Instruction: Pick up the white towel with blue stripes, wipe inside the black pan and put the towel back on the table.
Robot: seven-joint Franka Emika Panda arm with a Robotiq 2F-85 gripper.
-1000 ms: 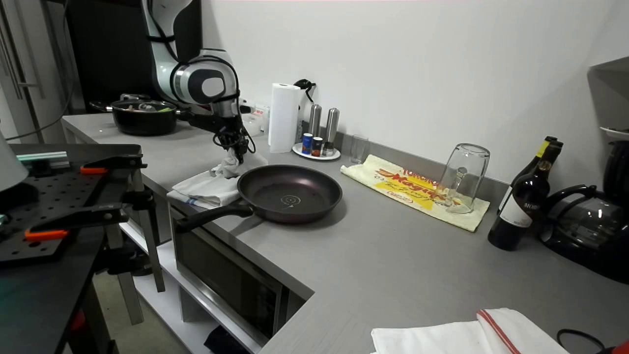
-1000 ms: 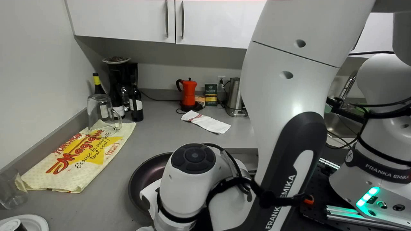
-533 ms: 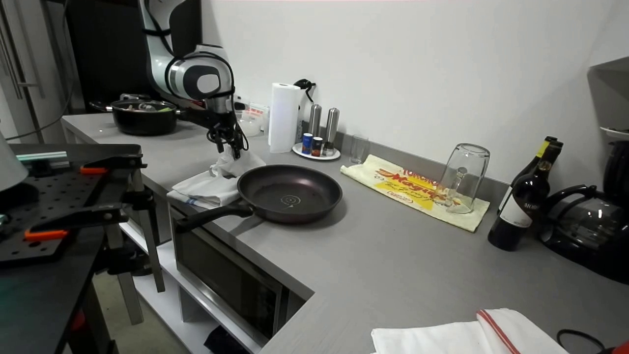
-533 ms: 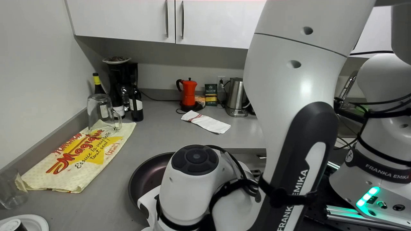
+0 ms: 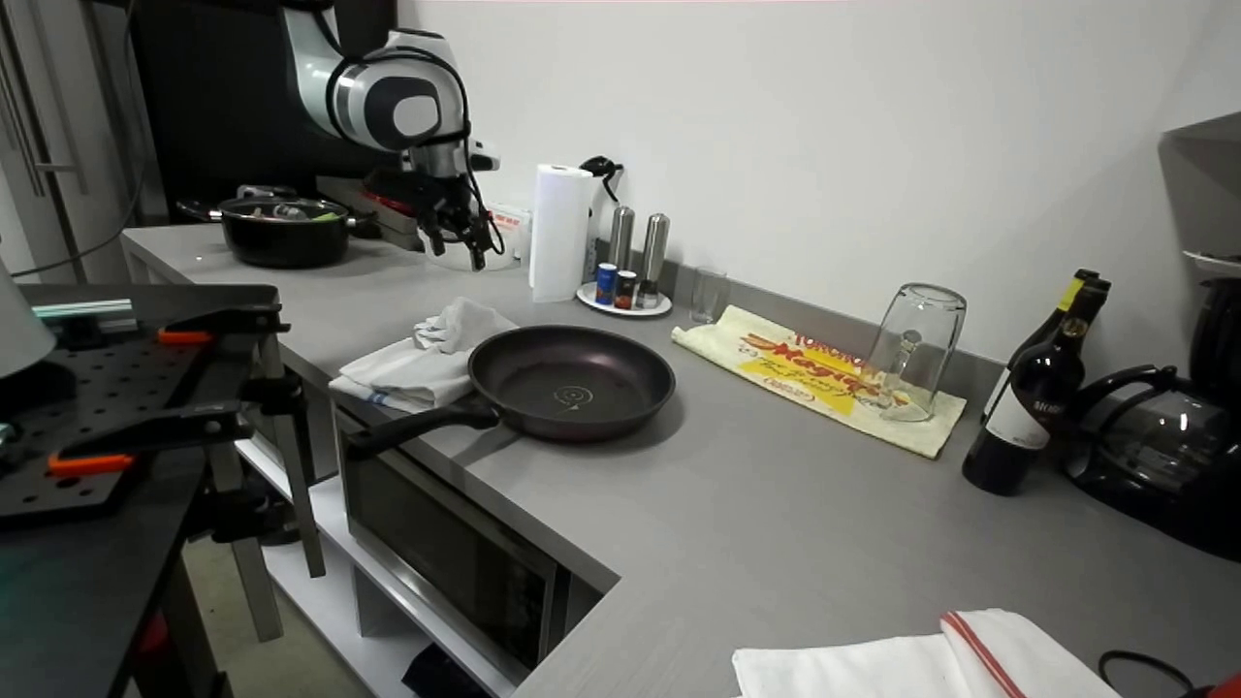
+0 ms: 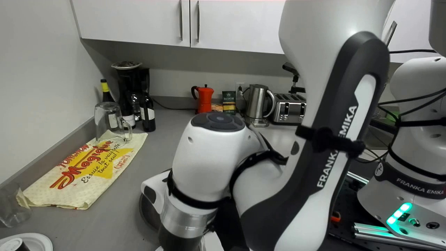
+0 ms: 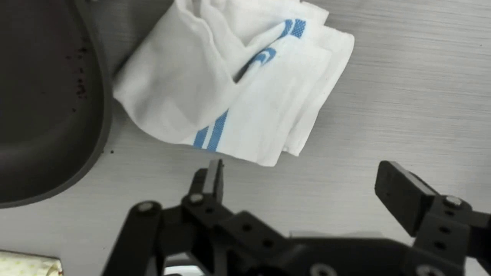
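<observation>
Holding nothing at the gripper [image 7: 299, 177], with fingers [image 7: 399, 193] spread wide above the counter [image 7: 414, 96]. Facing, at eleven o'clock in the wrist view, the white towel with blue stripes [image 7: 249, 97], rumpled on that counter. Should handle light, soft and limp; best pinched across the puffed folds. Flanked at nine o'clock by the black pan [image 7: 46, 103].
</observation>
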